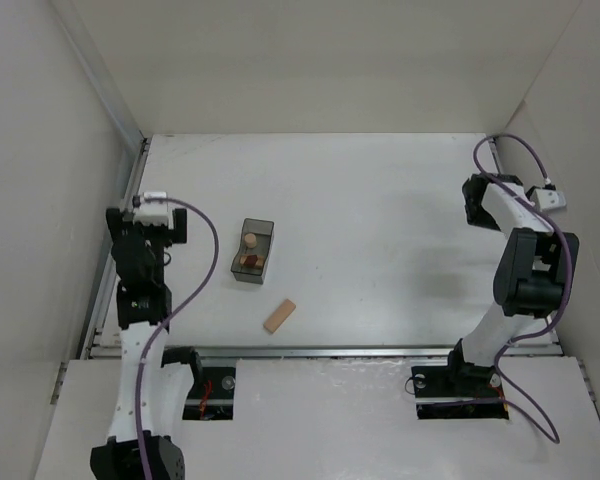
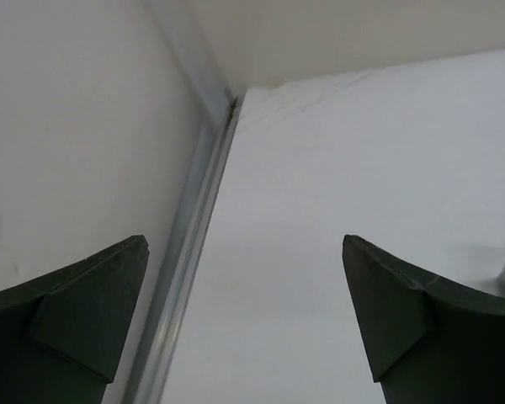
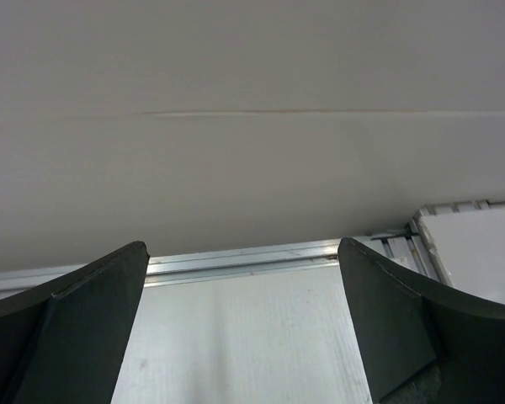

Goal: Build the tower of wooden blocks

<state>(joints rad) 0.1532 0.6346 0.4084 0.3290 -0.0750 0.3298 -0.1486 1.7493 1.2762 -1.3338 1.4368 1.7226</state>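
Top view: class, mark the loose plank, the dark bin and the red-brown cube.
Plank [image 1: 279, 316], top view, middle of its upper face.
Bin [image 1: 259, 224], top view, on its far rim.
Red-brown cube [image 1: 246, 262], top view, on its top face.

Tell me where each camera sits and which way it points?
Top external: fixed above and behind the arms, looking down on the table, bin and plank; left arm and right arm show.
Left wrist: on the left arm, facing the table's far corner along a wall rail; the open left gripper frames the bottom.
Right wrist: on the right arm, facing a wall past an edge rail; the open right gripper shows.
Shared: top and left wrist both show the wall rail.
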